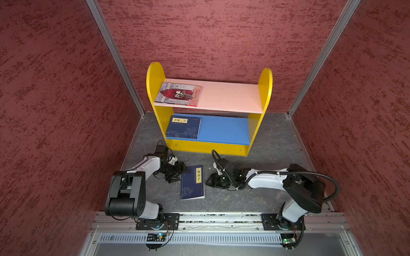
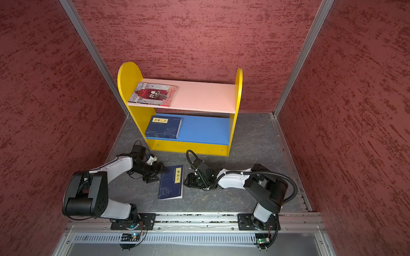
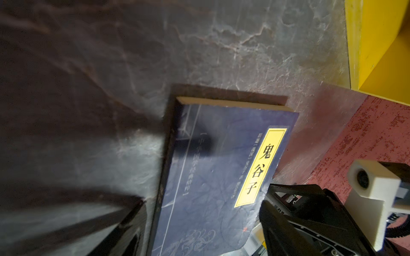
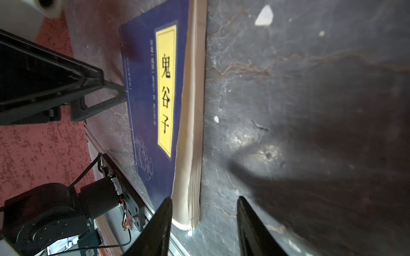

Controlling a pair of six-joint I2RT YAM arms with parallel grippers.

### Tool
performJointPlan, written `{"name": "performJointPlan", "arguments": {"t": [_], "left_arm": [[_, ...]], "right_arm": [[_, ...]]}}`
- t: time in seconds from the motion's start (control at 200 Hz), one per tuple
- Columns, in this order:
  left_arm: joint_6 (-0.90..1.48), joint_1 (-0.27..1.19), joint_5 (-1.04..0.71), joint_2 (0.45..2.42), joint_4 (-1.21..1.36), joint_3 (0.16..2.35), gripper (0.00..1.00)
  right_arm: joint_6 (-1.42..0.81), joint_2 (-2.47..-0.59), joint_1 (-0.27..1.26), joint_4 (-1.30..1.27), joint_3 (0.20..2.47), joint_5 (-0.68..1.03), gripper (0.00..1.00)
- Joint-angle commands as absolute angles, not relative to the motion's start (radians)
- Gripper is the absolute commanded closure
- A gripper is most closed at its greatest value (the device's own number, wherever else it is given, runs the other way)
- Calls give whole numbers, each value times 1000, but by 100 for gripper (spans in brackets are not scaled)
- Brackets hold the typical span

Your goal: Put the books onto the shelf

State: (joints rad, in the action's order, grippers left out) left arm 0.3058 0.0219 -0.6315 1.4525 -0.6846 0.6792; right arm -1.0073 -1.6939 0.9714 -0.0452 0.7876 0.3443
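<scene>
Red, rough-plastered walls (image 1: 55, 110) closed in a grey, marble-veined table (image 1: 270, 177). At its back stood the shelf (image 1: 155, 75): yellow round-topped side panels, a pale pink upper board, a blue lower one. A red-and-grey illustrated book (image 1: 178, 94) lay flat at the left end of the pink board. Below it, a stack of navy books (image 1: 183, 127) lay flat on the blue board, the top title label turned sideways.

One thin navy paperback (image 1: 192, 182) remained on the table between the arms. It lay cover up, its long axis running from shelf to near rail, slightly tilted, with the yellow label's head toward the shelf. The left gripper (image 1: 178, 174) was released, jaws spread, one fingertip at the spine edge. The right gripper (image 4: 204, 210) was parted too — the cream page edge sat between its black tapered fingers (image 4: 163, 221), ungrasped.
</scene>
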Motion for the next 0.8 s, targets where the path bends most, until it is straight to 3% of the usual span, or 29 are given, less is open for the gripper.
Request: {"name": "performJointPlan", "arguments": {"t": [0.0,0.451,0.561,0.797], "left_arm": [[293,32,-644,1475,-629,660,20],[296,97,-690,1522,-582,632,19],[291,97,-691,1523,-600,641,7],[296,89,-620,1515,-640,655,7]], "right_arm": [[-1018,-1730,965,-95,829,394,51],[-990,-1787,939,-4,871,400,50],[-961,-1808,933,81,903,380,50],[-934,-1826,917,143,914,387,49]]}}
